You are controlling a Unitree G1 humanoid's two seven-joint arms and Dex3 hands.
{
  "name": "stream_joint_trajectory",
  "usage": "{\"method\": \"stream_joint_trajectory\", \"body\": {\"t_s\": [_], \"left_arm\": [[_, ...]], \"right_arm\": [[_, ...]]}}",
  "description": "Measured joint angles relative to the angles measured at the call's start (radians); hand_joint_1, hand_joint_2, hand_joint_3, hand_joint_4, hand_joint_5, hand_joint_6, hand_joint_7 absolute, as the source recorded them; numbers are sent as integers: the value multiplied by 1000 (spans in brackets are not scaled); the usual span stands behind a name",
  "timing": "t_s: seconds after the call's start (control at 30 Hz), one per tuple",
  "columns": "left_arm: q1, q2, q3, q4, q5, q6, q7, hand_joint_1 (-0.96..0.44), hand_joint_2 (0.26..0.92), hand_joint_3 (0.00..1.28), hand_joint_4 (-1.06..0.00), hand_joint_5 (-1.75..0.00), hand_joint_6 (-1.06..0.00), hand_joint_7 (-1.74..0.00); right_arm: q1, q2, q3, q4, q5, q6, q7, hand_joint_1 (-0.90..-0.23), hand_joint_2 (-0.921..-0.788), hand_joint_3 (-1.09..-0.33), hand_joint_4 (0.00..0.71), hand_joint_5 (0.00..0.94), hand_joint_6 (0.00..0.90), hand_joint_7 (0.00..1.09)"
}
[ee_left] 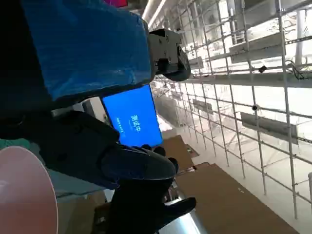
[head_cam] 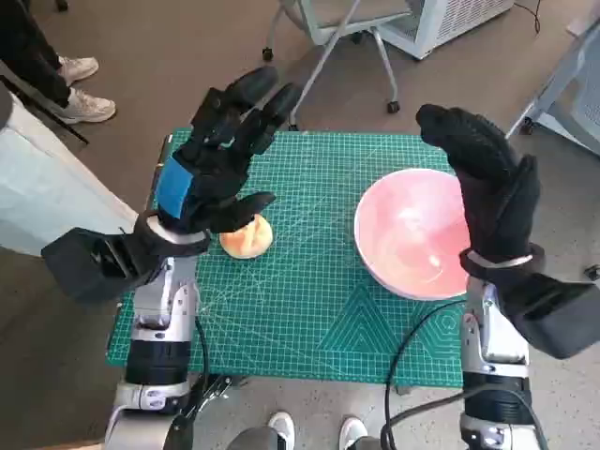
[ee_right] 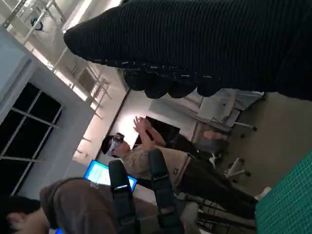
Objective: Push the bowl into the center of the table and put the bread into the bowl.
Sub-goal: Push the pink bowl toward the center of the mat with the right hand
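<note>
Green mat covers the bench, and my two arms rise from its near edge. Both hands hang above it with their fingers apart and nothing in them. My right hand is over the far right side of the bowl. I think the push comes first: I should lower that hand outside the rim and push slowly toward the middle, so the bowl slides and does not tip. My left hand floats over the bread and hides part of it. I cannot tell how high either hand is. Both wrist views show mostly the room, so they help little.
</note>
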Motion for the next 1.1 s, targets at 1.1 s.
{"method": "stream_joint_trajectory", "body": {"t_s": [1.1], "left_arm": [[0,3,-1,0,-2,11,-15,-514,918,238,-131,-196,1,-579]], "right_arm": [[3,-16,-32,22,27,-16,18,-687,-921,-772,180,4,59,519]]}}
